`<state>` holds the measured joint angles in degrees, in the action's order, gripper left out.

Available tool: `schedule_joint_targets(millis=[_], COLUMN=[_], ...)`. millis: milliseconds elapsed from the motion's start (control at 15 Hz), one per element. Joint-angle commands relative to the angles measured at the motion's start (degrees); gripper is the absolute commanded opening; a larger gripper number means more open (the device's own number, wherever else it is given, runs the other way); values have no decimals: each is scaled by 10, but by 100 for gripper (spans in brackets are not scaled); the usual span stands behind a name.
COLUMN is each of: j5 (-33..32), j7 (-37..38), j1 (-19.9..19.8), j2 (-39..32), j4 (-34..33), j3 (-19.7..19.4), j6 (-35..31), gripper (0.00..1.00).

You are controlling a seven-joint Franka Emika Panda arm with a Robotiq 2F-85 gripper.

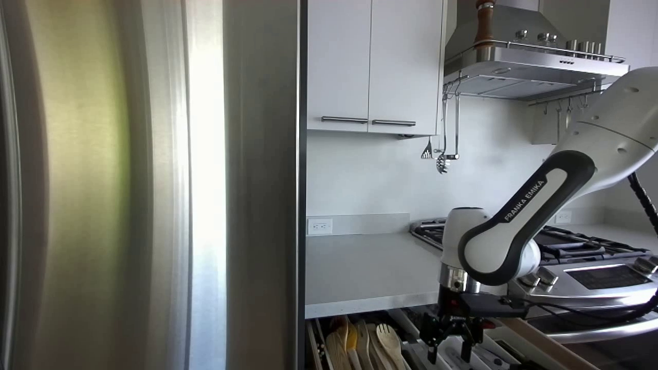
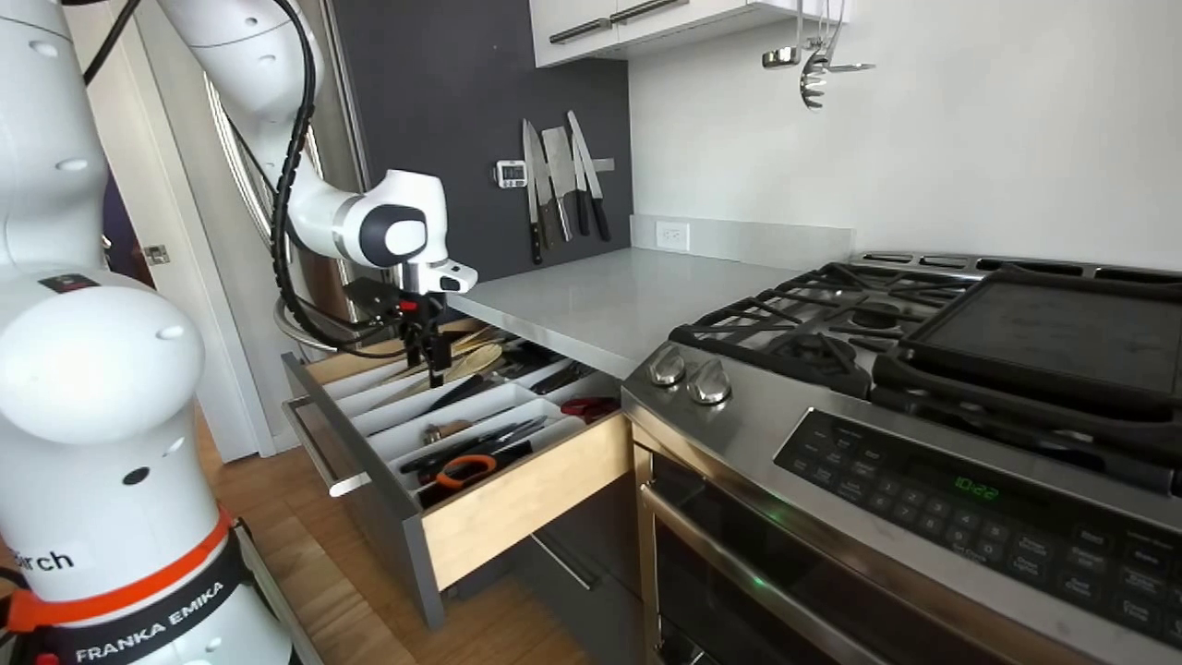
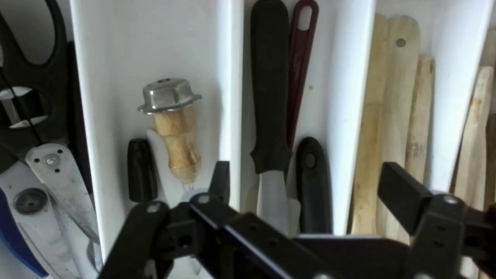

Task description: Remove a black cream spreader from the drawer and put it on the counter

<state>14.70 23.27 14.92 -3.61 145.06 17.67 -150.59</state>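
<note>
Well, the drawer (image 2: 526,503) stands pulled out beneath the front edge of the pale grey counter tabletop (image 2: 591,286), just beside the gas stove (image 2: 766,406). Over it hangs the end effector (image 3: 312,184), pointing down, its two fingers spread wide apart.

The black cream spreader (image 3: 271,116) lies inside the drawer, in a long white compartment, its metal blade running off under the end effector. Seen from the wrist, it sits between the two fingertips, though I can't tell how near they come to it. A dark red handle (image 3: 299,73) shares that compartment, partly covered by the spreader, along with a shorter black handle (image 3: 314,190). The neighbouring compartment on one side holds a wooden-handled tool (image 3: 174,130) with a metal cap; the one on the opposite side holds wooden utensils (image 3: 399,77).
</note>
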Motion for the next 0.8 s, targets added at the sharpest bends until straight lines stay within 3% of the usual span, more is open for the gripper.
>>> schedule_joint_targets(millis=[0,133,400,733], j5=[-54,-70,-114,-203], j7=[58,74,113,187], j1=[17,24,40,61], j2=[-27,-37,-52,-73], j4=[0,-2,-8,-17], j3=[-11,-13,-23,-52], j6=[-32,-43,-56,-52], gripper=[83,65,51,58])
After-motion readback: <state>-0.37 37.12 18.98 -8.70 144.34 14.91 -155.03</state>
